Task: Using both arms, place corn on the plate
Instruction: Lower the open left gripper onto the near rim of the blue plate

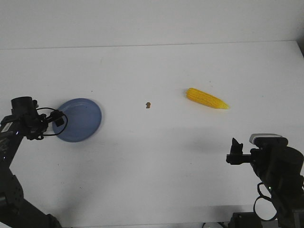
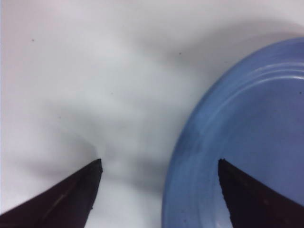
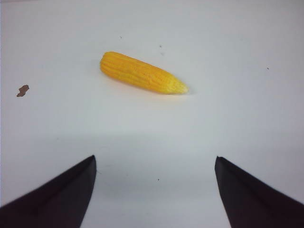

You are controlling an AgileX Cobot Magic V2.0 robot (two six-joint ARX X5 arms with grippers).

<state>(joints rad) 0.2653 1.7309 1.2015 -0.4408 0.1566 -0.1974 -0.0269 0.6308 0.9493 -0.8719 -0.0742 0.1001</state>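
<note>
The yellow corn lies on the white table right of centre, its point to the right; it also shows in the right wrist view. The blue plate sits at the left. My left gripper is open and empty, low over the plate's left rim; in the left wrist view one fingertip is over the plate and the other over the table, with the gripper straddling the rim. My right gripper is open and empty near the front right, well short of the corn; it shows in the right wrist view.
A tiny brown speck lies on the table between plate and corn, also in the right wrist view. The table's far edge meets a white wall.
</note>
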